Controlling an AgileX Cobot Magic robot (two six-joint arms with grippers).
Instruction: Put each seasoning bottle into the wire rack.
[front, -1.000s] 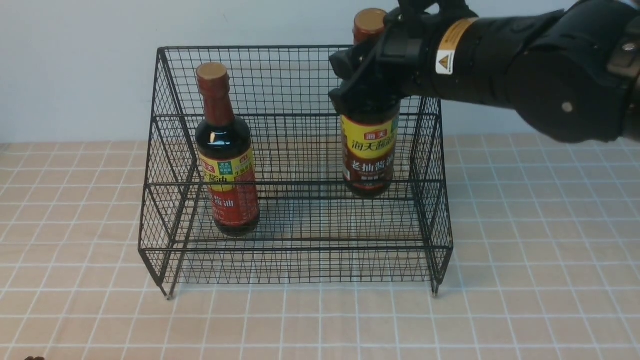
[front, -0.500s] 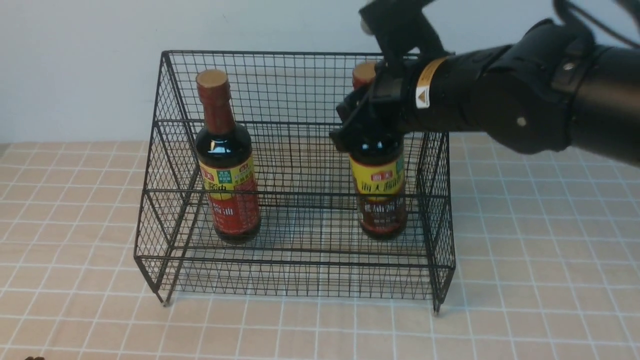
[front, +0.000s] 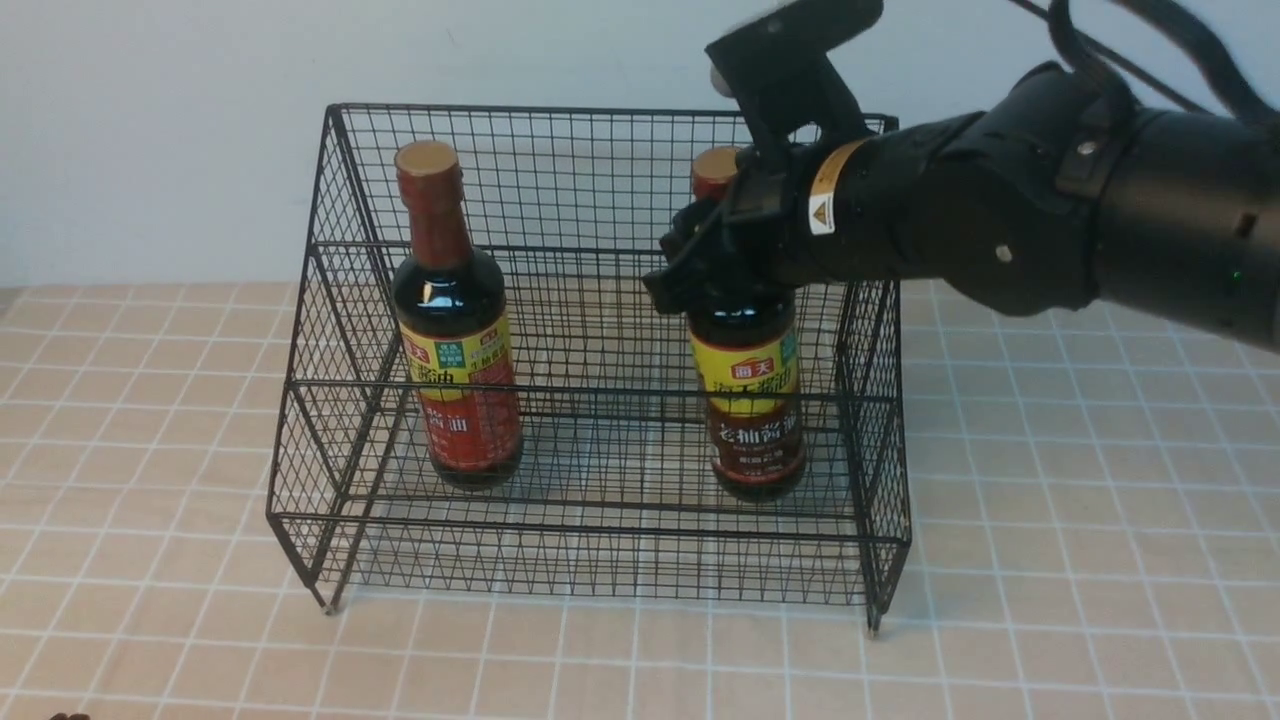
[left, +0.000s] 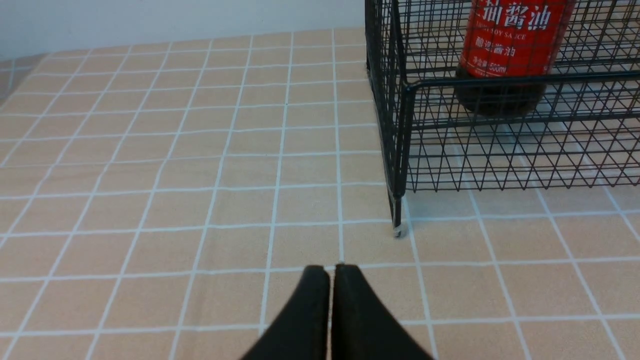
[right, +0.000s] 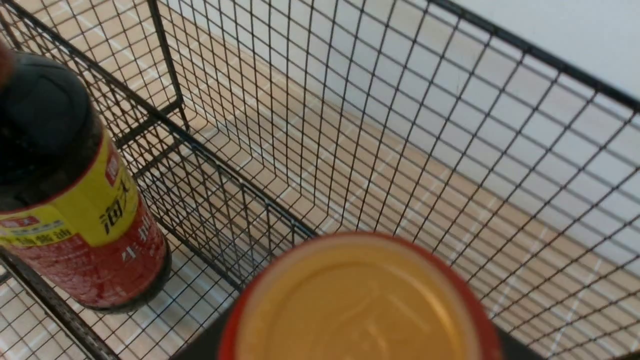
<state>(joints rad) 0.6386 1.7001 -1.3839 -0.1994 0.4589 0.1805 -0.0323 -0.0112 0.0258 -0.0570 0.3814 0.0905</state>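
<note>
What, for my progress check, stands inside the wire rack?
The wire rack holds the red-label soy-sauce bottle, left, and the brown-label soy-sauce bottle, right, both upright. The right gripper hides the latter's neck.

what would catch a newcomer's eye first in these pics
First the big black wire rack in the middle of the tiled table, with two dark soy-sauce bottles upright inside: the red-labelled bottle on the robot's left, the brown-labelled bottle on its right. Then the bulky black right arm reaching in from the right, its hand around that bottle's shoulder; whether it grips cannot be told.
</note>
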